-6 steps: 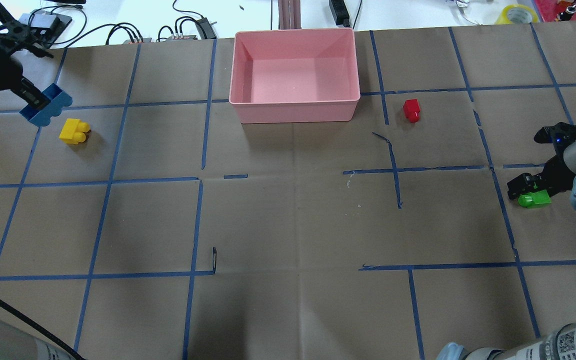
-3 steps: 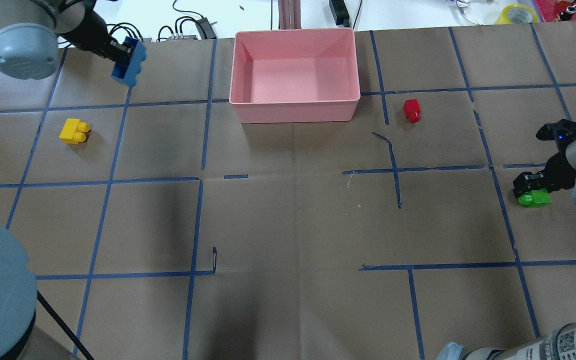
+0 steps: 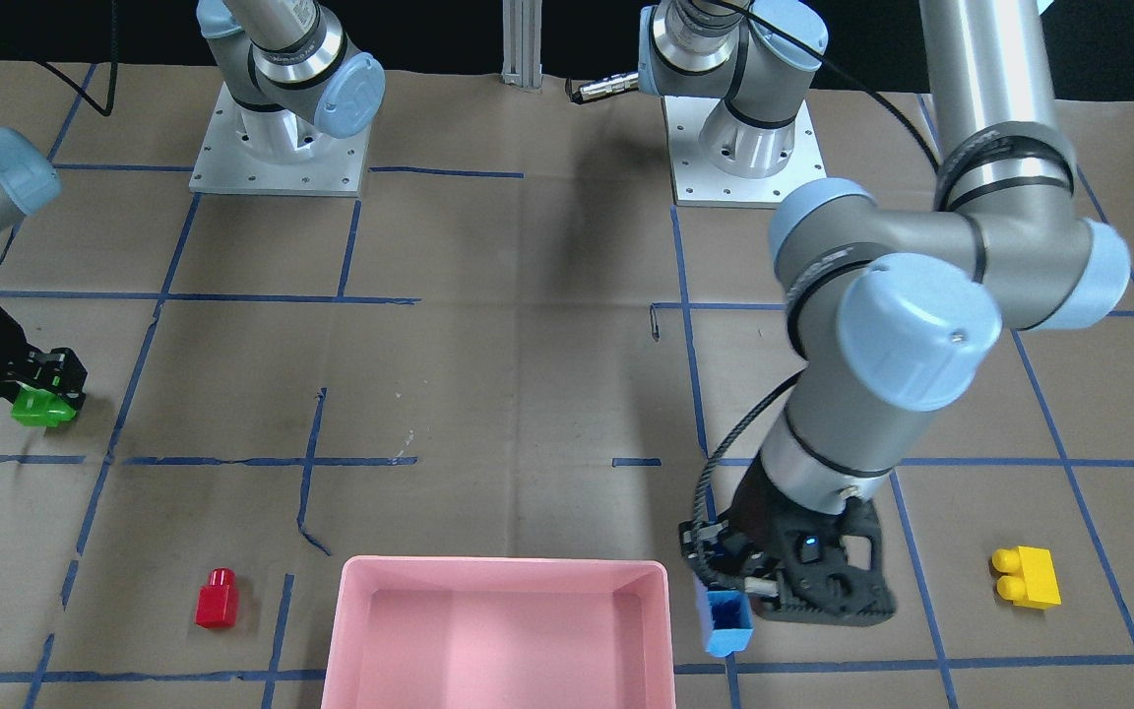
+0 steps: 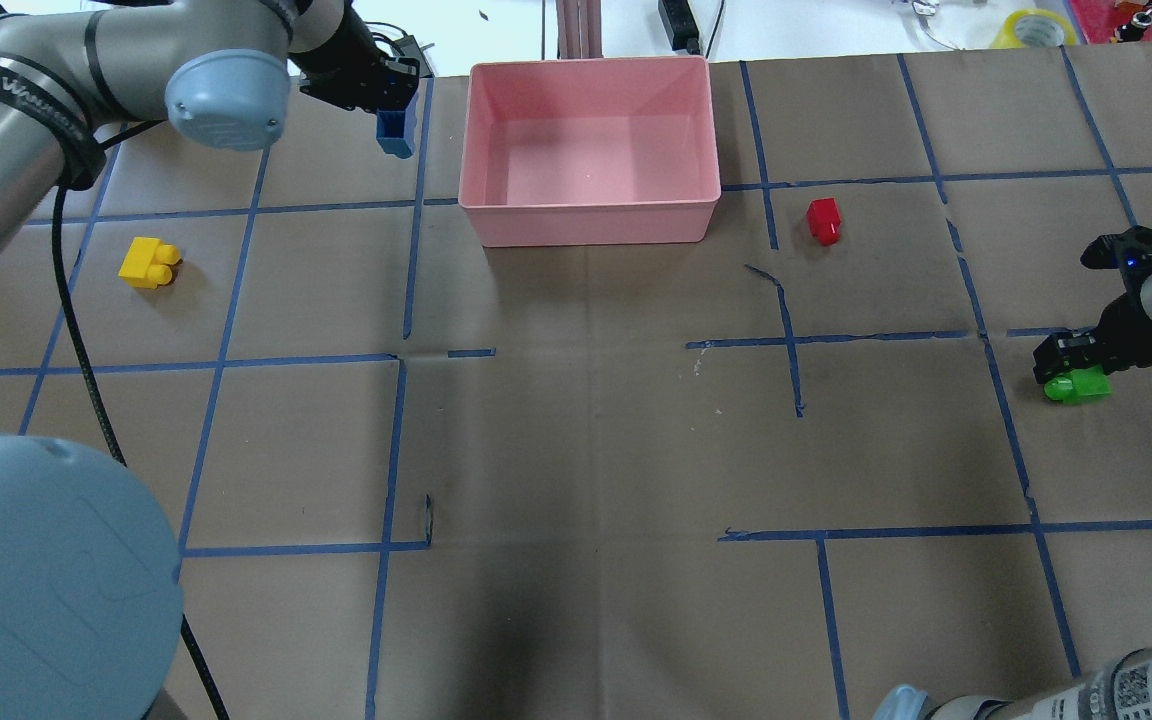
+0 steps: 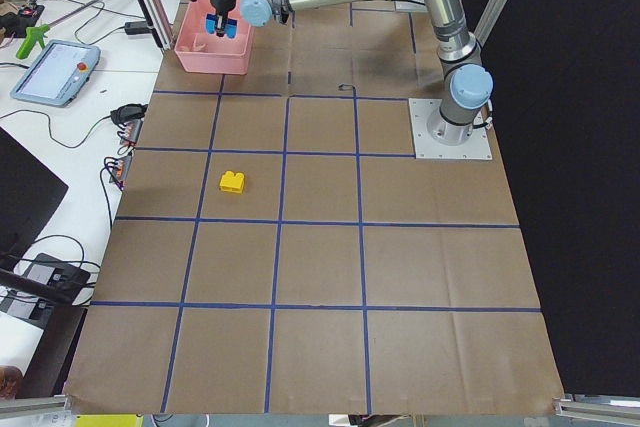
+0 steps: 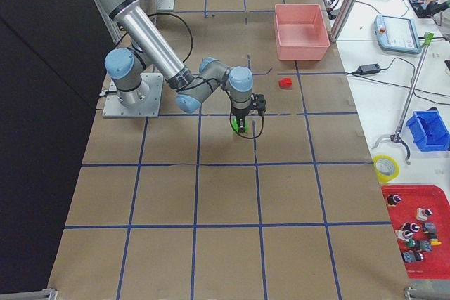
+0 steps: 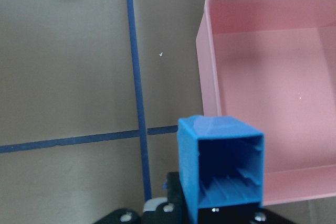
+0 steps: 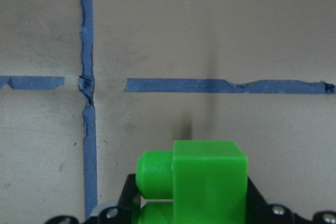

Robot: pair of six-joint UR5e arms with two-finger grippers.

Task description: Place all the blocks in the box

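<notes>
My left gripper (image 4: 391, 115) is shut on the blue brick (image 4: 395, 133) and holds it in the air just left of the pink box (image 4: 591, 145). In the left wrist view the blue brick (image 7: 220, 169) hangs beside the box's wall (image 7: 207, 72). The box (image 3: 498, 640) is empty. My right gripper (image 4: 1061, 365) is shut on the green brick (image 4: 1078, 385) at the table's right edge; the brick (image 8: 202, 182) shows at the bottom middle of the right wrist view. The yellow brick (image 4: 148, 263) lies at the left. The red brick (image 4: 823, 220) lies right of the box.
Brown paper with a blue tape grid covers the table (image 4: 576, 450). Cables and power bricks (image 4: 376, 60) lie along the far edge behind the box. A metal post (image 4: 576, 28) stands behind the box. My left arm's elbow (image 4: 46, 580) fills the near left corner.
My left gripper carried the blue brick from near the yellow brick and right, to just beside the box. My right gripper rose slightly with the green brick.
</notes>
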